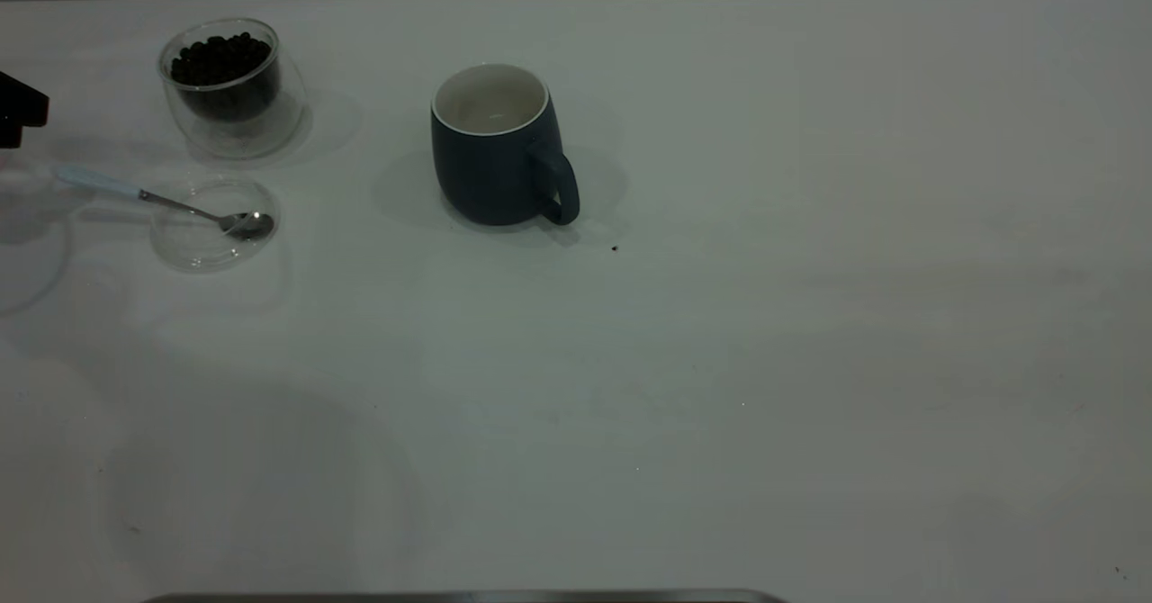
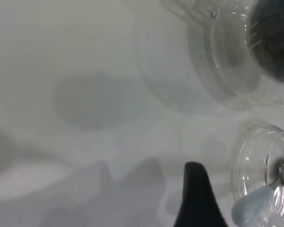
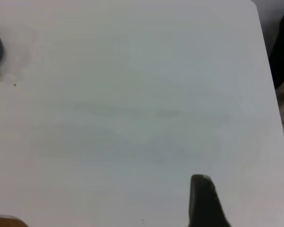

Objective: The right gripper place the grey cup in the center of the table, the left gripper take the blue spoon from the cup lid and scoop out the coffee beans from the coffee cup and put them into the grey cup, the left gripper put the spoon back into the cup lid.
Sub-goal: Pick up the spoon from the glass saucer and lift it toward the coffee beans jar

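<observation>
Mug (image 1: 498,148) stands mid-worktop (image 1: 810,315). Next: left pincer (image 2: 199,201), open, holding nothing, must grasp spoon (image 1: 162,201) handle on lid (image 1: 211,225).

Only a black corner of the left gripper (image 1: 20,110) pokes in at the exterior view's left edge, and its wrist view shows a single fingertip (image 2: 197,196), but the jaws are open. The right gripper is out of the exterior view; one fingertip (image 3: 203,201) shows. The coffee cup (image 2: 255,52) and blue spoon (image 2: 262,208) are blurred and cropped in the left wrist view.
</observation>
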Robot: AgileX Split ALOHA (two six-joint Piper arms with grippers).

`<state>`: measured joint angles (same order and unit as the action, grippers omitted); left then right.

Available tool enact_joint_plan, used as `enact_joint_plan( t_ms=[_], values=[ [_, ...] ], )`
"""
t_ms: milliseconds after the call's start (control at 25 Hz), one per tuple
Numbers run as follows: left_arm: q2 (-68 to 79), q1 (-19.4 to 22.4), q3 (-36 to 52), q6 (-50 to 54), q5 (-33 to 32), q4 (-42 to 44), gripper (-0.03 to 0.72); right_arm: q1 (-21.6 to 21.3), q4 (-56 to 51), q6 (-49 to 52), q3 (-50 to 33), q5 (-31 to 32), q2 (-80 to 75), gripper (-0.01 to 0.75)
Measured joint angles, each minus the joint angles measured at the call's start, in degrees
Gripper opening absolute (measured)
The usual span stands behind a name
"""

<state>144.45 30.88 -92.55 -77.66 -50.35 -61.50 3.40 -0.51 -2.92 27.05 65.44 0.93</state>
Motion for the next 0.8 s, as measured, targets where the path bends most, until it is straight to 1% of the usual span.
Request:
enact_joint_plan(
  t_ms=[200,520,800],
  values=[
    [2.1,0.0,0.0,0.0,-1.5,0.1,0.557,0.0,0.0,0.0,0.0,0.0,0.0,0.402],
    [4.2,0.0,-0.1,0.0,-1.8,0.1,0.557,0.0,0.0,0.0,0.0,0.0,0.0,0.402],
    [5.6,0.0,-0.1,0.0,-4.5,0.0,0.557,0.0,0.0,0.0,0.0,0.0,0.0,0.402]
  ],
)
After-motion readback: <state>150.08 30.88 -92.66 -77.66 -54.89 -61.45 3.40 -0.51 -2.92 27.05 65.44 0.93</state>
